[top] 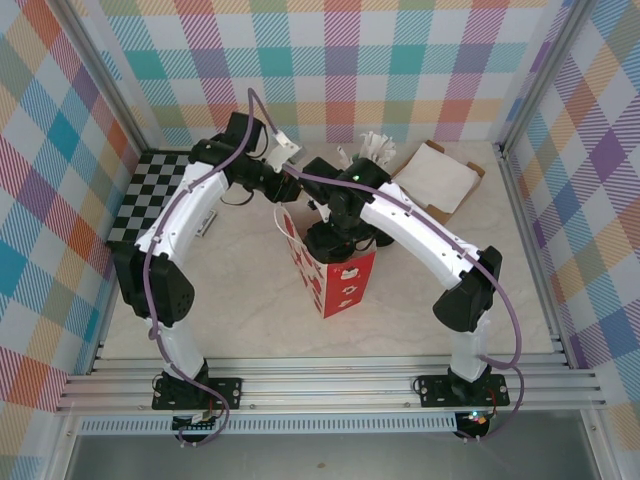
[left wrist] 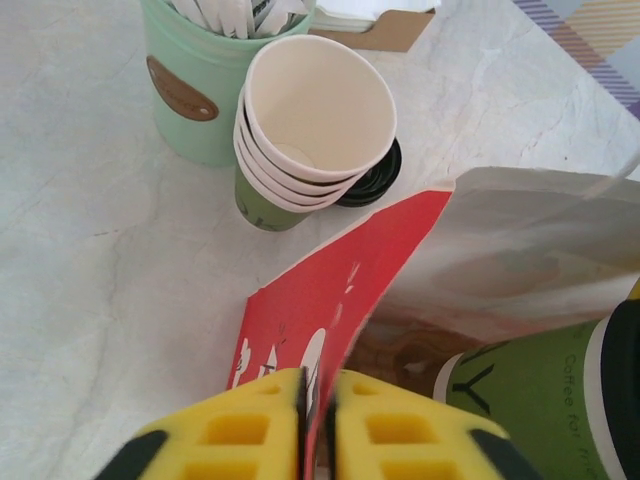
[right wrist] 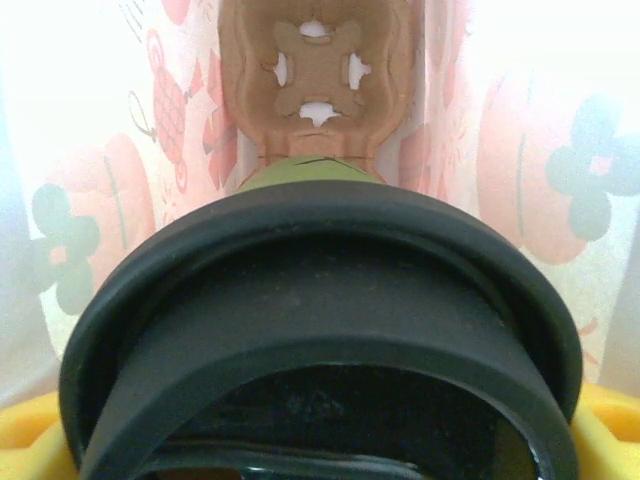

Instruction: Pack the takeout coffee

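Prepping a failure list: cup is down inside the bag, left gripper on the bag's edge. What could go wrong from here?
1. The left gripper pinches only the thin edge of the paper bag; it may slip or tear, letting the mouth collapse onto the takeout coffee.
2. The right gripper holds the cup above the cardboard insert; released off its slot, it could tip.

The paper bag (left wrist: 330, 300) is showing matt printed paper, thin enough to be glowing inside. The coffee cup (left wrist: 530, 400) is wearing matt green paper under a dull black plastic lid (right wrist: 320, 290). At the bag's twelve o'clock, stacked cups (left wrist: 315, 110) are showing smooth cream paper; the table (left wrist: 100, 260) is looking smooth and marbled.
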`<state>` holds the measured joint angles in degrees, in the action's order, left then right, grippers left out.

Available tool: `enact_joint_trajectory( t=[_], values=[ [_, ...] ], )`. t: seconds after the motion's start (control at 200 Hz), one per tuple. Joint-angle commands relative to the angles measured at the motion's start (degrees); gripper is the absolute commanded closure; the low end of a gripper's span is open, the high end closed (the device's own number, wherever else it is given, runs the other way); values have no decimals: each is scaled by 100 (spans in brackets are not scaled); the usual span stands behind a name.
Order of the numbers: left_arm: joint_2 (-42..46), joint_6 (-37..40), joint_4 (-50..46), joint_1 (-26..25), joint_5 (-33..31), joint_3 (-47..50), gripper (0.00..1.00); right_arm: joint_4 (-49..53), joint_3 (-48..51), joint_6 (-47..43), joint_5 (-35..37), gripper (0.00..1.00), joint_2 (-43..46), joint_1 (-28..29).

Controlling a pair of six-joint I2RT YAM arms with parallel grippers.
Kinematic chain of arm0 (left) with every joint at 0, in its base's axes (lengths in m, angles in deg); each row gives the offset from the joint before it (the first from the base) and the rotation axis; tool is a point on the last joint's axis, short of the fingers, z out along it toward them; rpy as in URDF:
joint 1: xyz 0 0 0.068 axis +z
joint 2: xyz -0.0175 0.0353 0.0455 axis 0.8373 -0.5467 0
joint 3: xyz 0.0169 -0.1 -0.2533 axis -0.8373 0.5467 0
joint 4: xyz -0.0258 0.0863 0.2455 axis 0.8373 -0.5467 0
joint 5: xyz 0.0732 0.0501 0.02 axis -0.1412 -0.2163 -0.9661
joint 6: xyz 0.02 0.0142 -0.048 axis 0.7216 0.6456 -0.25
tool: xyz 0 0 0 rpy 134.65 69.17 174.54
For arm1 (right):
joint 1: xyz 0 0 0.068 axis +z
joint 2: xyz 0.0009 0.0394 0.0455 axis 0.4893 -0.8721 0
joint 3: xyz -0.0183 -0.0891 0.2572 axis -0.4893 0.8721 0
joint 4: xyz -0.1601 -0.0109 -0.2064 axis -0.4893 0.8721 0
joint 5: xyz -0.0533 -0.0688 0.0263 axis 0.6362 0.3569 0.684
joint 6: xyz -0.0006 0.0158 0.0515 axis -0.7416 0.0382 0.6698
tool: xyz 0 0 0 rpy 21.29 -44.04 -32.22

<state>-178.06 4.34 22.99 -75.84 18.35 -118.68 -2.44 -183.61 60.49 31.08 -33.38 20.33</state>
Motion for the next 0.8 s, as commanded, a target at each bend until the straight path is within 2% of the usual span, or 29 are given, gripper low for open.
enact_joint_trajectory(
  t=[0.0,0.07,0.19,0.795],
  values=[
    [288,-356,94,0,-173,140,91,282,-150,-143,-150,39,-77,40],
    [300,-393,45,0,-224,223,96,339,-173,-243,-195,39,-137,41],
    [360,-498,-69,22,-233,303,98,398,-176,-390,-276,39,-185,47],
    [1021,-1473,532,176,-560,1041,92,633,-428,-551,-101,39,-474,47]
  ],
)
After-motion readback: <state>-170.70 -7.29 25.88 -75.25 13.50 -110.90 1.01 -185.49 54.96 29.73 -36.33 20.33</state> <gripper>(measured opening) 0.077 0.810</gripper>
